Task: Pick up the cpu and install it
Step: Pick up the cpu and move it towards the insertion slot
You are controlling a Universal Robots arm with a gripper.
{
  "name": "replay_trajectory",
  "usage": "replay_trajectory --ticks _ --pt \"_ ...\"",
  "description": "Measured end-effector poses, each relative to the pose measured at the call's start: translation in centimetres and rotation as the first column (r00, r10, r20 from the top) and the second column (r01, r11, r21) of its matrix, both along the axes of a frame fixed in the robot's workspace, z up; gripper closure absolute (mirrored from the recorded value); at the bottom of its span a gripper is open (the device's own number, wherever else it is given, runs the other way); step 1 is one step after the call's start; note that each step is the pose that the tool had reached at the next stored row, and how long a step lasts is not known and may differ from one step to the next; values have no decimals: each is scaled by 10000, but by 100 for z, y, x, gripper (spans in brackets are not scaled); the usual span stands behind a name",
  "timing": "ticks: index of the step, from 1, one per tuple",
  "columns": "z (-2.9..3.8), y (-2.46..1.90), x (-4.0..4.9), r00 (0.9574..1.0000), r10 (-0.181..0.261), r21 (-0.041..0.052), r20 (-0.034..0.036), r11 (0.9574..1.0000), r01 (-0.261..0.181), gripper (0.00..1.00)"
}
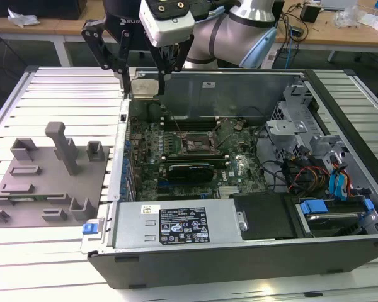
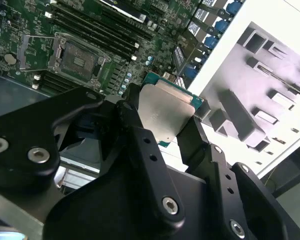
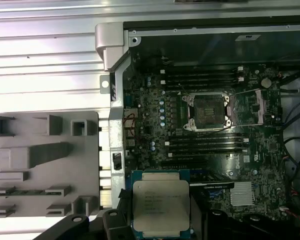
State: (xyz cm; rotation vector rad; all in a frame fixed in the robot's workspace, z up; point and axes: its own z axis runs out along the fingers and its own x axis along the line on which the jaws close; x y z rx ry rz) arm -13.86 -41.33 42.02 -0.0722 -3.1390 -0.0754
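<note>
The cpu [image 3: 161,206] is clamped by its edges in the jaws of the gripper [image 2: 162,117], held over the open computer case [image 1: 239,255], in which a motherboard [image 1: 195,148] with an uncovered socket [image 3: 208,111] is mounted.

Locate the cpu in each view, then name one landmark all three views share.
Exterior view: the cpu hangs in the gripper over the far corner of the case, toward the exterior view's left.
Second wrist view: the cpu sits clamped between black fingers, grey fixture beyond.
First wrist view: the cpu hovers between grey fixture and motherboard.
Shared landmark: the empty socket on the motherboard.
</note>
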Motion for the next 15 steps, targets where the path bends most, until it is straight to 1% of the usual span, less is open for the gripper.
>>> replay_trajectory --ticks 1,4,7,8,12,15 --pt "-4 0 1 10000 1 1 1 10000 -1 45" --pt "-49 0 10 10000 2 -1 -1 10000 -2 45" --pt "-108 0 33 10000 1 0 0 10000 -1 45" --pt "-137 0 49 10000 0 -1 -1 10000 0 45" --pt "-188 0 101 10000 1 0 -1 10000 -1 45" --pt "-247 5 163 10000 0 -1 -1 10000 0 45"
